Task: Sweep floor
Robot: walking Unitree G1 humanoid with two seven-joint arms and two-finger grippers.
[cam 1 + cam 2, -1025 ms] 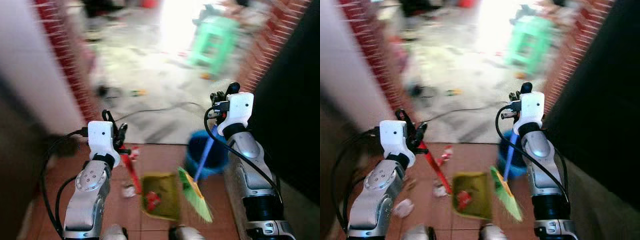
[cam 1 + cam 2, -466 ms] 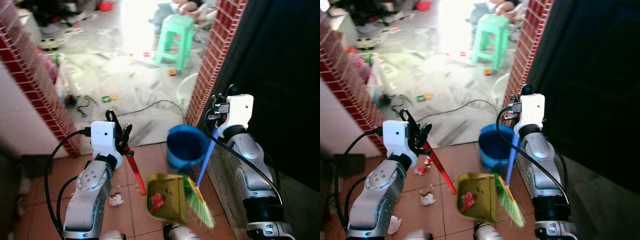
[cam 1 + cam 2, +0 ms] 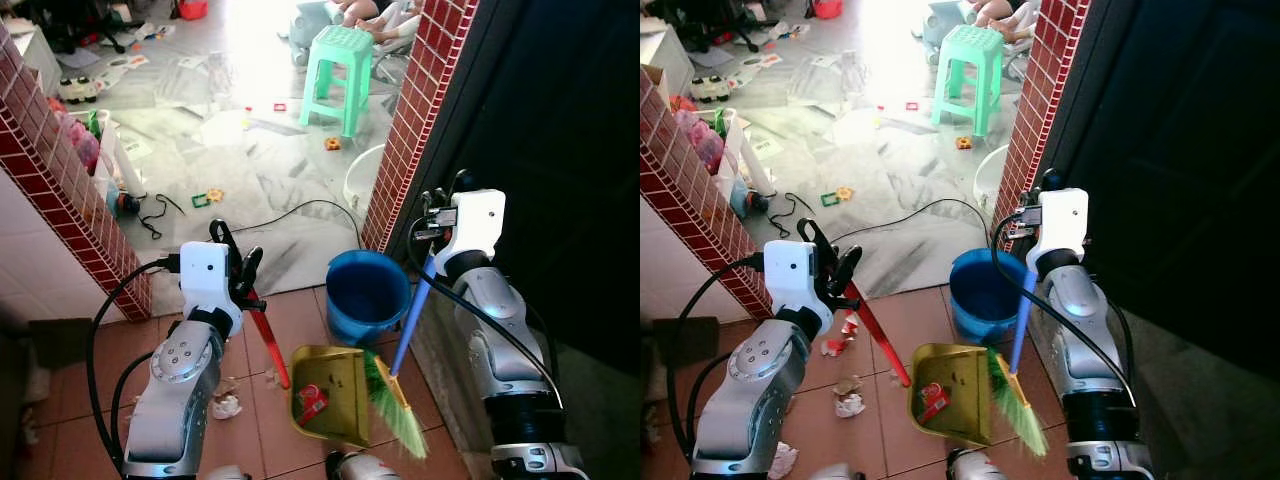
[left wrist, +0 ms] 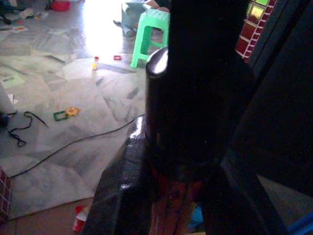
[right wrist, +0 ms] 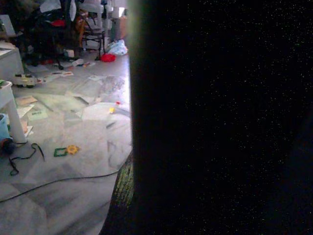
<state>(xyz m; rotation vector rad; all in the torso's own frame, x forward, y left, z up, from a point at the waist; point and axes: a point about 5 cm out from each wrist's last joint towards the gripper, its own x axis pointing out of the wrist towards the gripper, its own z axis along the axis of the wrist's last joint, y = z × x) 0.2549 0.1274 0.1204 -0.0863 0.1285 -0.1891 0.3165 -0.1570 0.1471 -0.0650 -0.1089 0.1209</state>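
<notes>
**Dustpan and broom held low over the tiled floor**

Yellow dustpan [image 3: 328, 393] sits low centre of the head views, on the terracotta tiles, with a red scrap [image 3: 312, 402] inside it. Its red handle [image 3: 268, 342] runs up and left into the left gripper [image 3: 240, 272], whose black fingers are closed around it. In the left wrist view the fingers [image 4: 127, 196] clamp the red shaft directly.

Broom: green bristles [image 3: 392, 405] touch the dustpan's right edge, lower centre-right. Blue broom handle [image 3: 413, 315] rises up and right to the right gripper [image 3: 433, 212], which sits above it at mid-right; fingers wrapped on the handle top. Right wrist view too dark to add detail.

Blue bucket [image 3: 367, 295] stands just behind the dustpan, centre frame, beside the red brick pillar [image 3: 412, 110]. Crumpled white paper [image 3: 226, 405] and small litter lie on the tiles left of the dustpan, under the left arm.

Beyond the tiles: grey marble floor [image 3: 250, 170], a black cable [image 3: 290, 212] looping across it, scattered small toys, a green plastic stool [image 3: 344, 60] upper centre. Second brick wall edge [image 3: 70, 190] at left. Dark panel [image 3: 560, 150] fills the right side.
</notes>
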